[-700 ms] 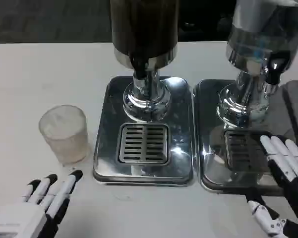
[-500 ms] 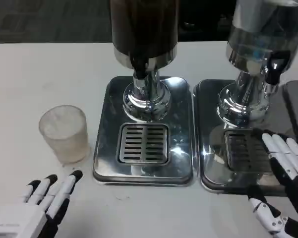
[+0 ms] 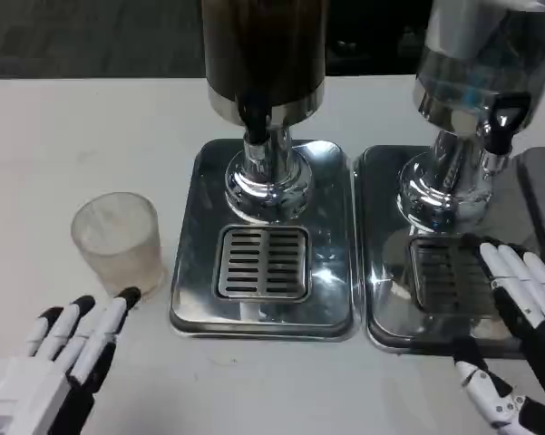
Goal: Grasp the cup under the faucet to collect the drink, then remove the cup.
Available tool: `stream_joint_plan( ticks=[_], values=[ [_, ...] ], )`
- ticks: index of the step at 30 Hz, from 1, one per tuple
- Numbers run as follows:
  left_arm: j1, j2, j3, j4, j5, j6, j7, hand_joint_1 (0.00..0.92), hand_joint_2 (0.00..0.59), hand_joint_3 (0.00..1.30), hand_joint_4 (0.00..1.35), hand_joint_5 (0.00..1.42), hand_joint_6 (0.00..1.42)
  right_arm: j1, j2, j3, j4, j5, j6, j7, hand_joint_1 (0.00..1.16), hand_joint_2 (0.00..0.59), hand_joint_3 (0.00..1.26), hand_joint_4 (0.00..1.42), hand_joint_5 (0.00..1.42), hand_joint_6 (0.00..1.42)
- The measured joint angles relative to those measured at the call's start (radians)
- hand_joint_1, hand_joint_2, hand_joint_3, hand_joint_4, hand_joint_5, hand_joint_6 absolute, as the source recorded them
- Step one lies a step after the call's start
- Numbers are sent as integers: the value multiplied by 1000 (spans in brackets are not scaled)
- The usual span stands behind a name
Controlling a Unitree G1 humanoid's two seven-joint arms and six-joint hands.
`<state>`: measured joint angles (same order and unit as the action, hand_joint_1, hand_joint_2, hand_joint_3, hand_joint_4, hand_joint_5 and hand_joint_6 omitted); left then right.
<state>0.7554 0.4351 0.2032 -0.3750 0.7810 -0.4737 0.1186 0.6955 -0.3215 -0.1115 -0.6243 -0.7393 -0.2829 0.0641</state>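
Cup (image 3: pixel 117 245) standing upright on the white table (image 3: pixel 63 145), just left of the middle drip tray (image 3: pixel 186 272) and well clear of the faucet (image 3: pixel 255 122). Not under the spout, nothing gripping it. Narrow strip of bare table between cup and tray edge. Wide open table behind and to the left of the cup.

Left hand (image 3: pixel 59 358) low at the near left corner, fingers stretched out and slightly apart, holding nothing. Fingertips (image 3: pixel 128 295) pointing up toward the cup's base, very close, contact impossible to judge. Bare table between that hand and the tray's front edge.

Grate (image 3: pixel 263 263) in the middle tray sitting free under the dark dispenser (image 3: pixel 265 54).

Right hand (image 3: pixel 526 317) at the right edge, fingers extended and spread, nothing held, over the front part of the second tray (image 3: pixel 381 299), below the clear dispenser (image 3: pixel 476 82). Thumb down near the tray's front rim.
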Motion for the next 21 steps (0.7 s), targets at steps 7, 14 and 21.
stream_joint_plan(
  ticks=[7, 14, 21],
  values=[
    [-111, 19, 99, 160, -152, -144, 139, 0, 39, 0, 0, 4, 0, -4, 45, 55, -3, -22, 0, -16, 281, 501, 0, 0, 0, 0],
    [-232, 22, 133, 244, -207, -224, 193, 0, 25, 0, 0, 39, 0, 0, 69, 81, -2, -25, 0, -47, 295, 501, 0, 0, 0, 0],
    [-348, 43, 122, 368, -282, -191, 125, 36, 15, 0, 0, 111, 123, 3, 80, 107, 4, -36, 0, -68, 301, 502, 9, 0, 0, 0]
  ],
)
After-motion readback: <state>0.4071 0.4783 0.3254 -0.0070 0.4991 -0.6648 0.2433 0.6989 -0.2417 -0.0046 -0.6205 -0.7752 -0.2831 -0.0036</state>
